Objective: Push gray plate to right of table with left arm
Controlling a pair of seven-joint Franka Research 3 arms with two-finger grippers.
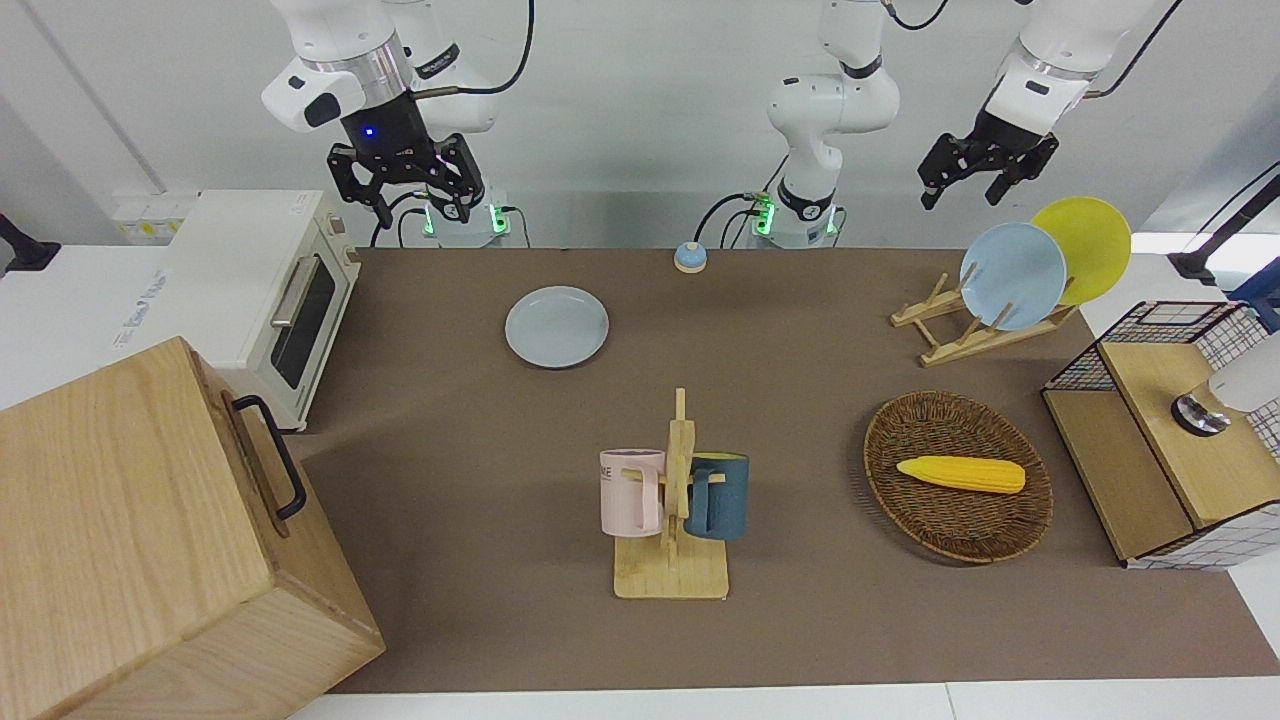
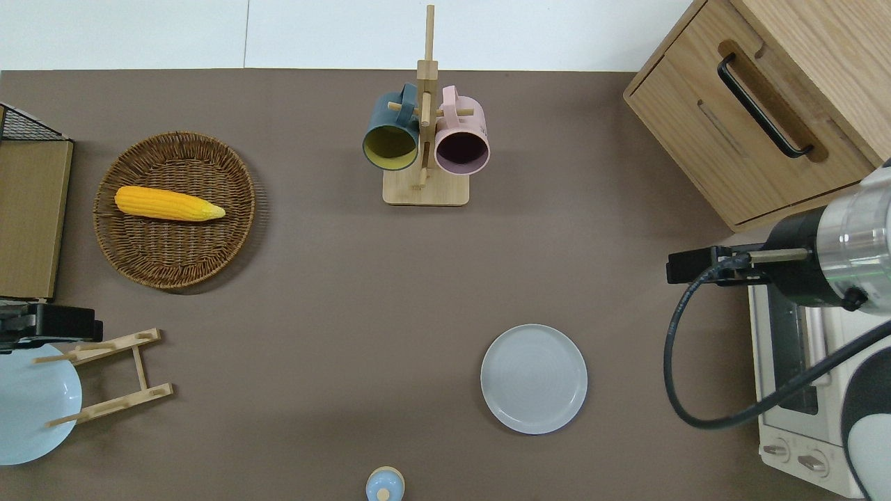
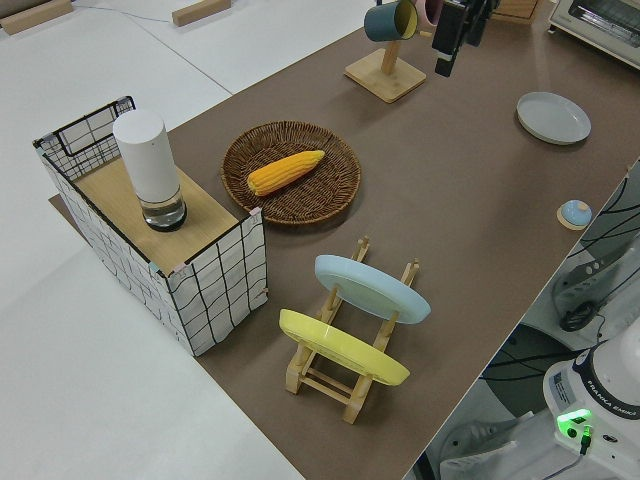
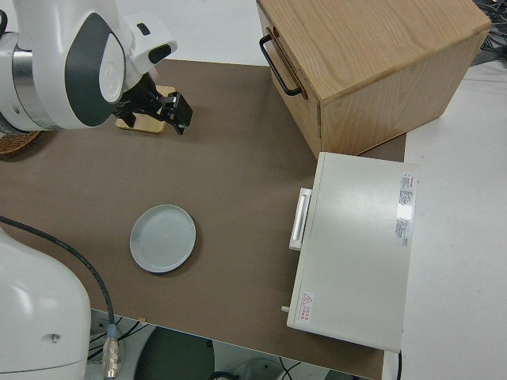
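pale bluish-gray plate (image 1: 556,326) is seen flat on the brown table (image 1: 800,420), untouched, nearer to the robots than the mug rack (image 1: 675,500) and toward the right arm's end. in the overhead view, the light-blue plate (image 2: 31,403) in the wooden dish rack (image 2: 111,376) is cut off at the edge. the left gripper (image 1: 985,170) is held raised over that rack, fingers spread and holding nothing. the right gripper (image 1: 405,180) is parked, fingers likewise spread.

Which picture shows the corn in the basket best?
The overhead view: the corn lies whole and unblocked in the basket. The front view and left side view show it too, at a slant. The right side view misses it.
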